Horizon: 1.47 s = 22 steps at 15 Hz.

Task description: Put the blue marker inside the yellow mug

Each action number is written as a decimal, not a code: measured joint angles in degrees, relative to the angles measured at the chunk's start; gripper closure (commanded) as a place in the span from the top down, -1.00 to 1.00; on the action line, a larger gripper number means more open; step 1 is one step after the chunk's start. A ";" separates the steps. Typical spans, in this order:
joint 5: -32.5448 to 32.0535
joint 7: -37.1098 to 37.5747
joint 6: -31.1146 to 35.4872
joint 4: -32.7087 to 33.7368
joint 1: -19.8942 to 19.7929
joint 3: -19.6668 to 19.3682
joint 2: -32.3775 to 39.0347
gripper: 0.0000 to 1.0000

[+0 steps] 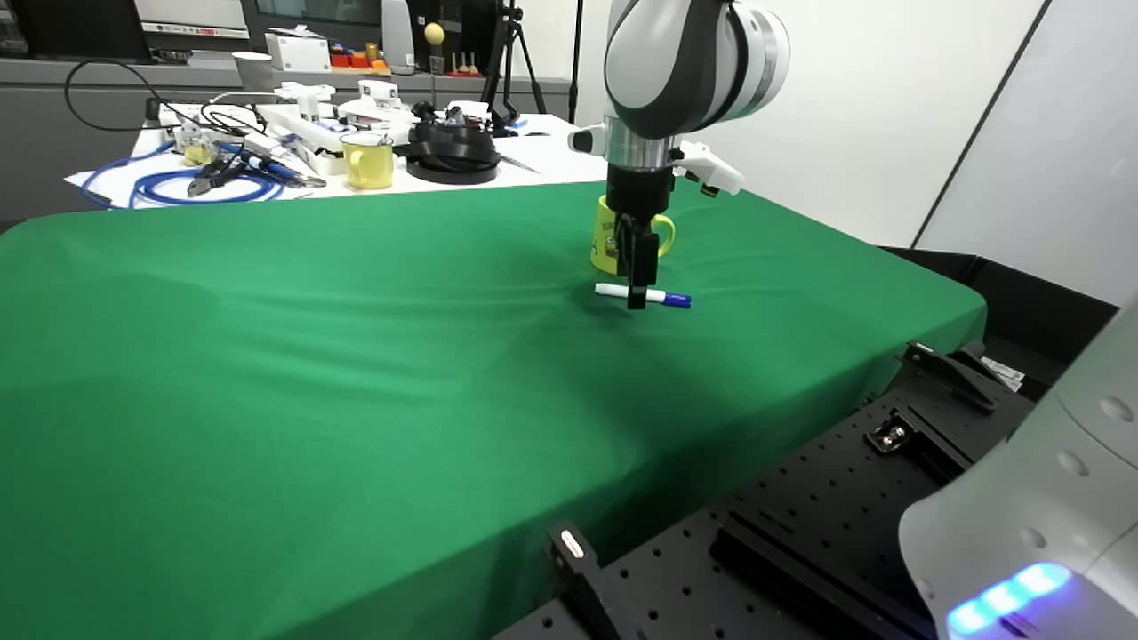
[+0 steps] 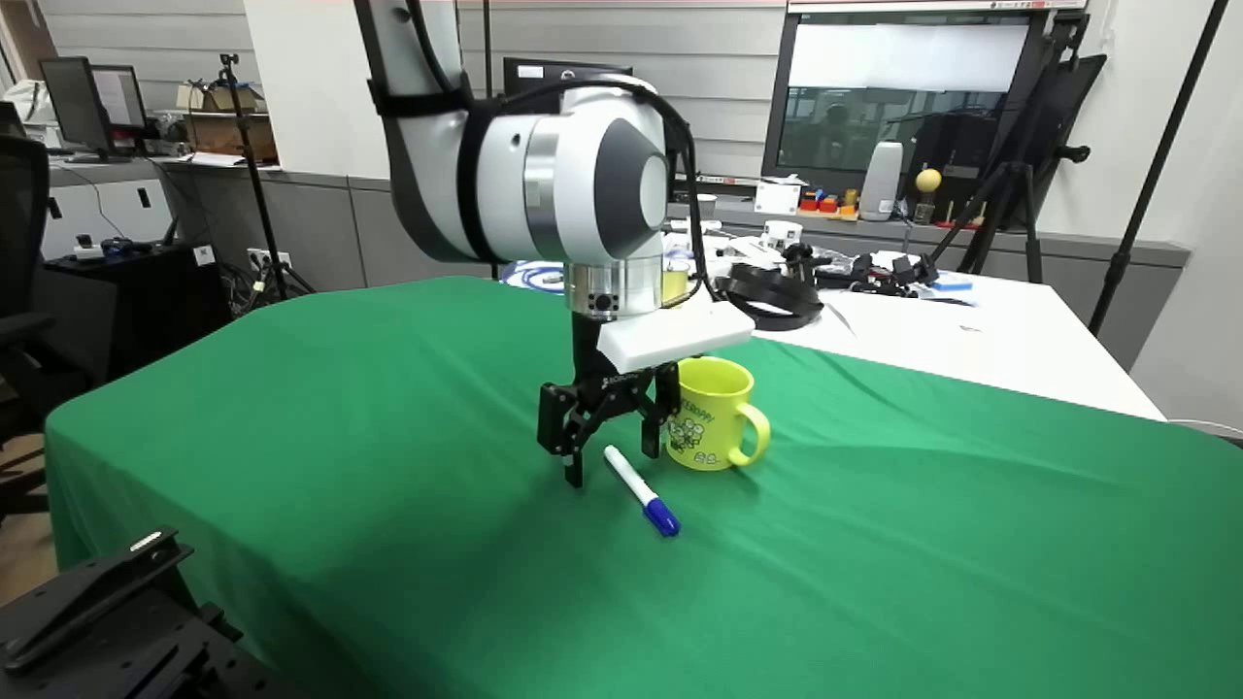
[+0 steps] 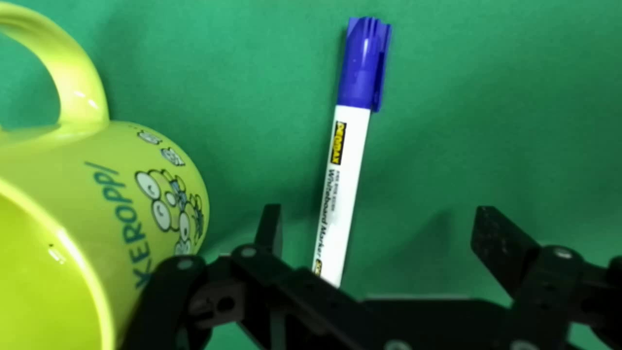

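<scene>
Marker (image 3: 347, 151) lies near the yellow mug (image 2: 711, 416), under the spread claw (image 2: 613, 467).

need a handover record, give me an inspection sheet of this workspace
Surface: green cloth, wrinkled.
Job's things: blue-capped white cylindrical marker lies on the cloth, beside and apart from the upright, printed yellow mug.
Clutter: second yellow mug, black ring-shaped object, both on the white table.
Gripper: black two-fingered gripper, open, holding nothing.
Cables: black cable along the white arm; coiled blue cable on that table.
Surroundings: black tripod; black office chair.
</scene>
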 measured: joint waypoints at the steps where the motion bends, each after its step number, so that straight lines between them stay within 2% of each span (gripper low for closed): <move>1: 0.01 0.00 0.04 0.01 0.00 0.07 0.17 0.37; 10: 0.01 0.01 0.04 0.06 0.00 0.37 0.53 -0.91; 11: 0.01 0.01 0.04 0.06 0.00 0.37 0.53 -0.98; 12: 0.01 0.01 0.04 0.06 0.00 0.37 0.53 -1.00; 13: 0.01 0.02 0.04 0.06 0.00 0.37 0.53 -0.91; 22: 1.46 0.70 -2.81 0.29 0.00 1.13 -1.94 -0.91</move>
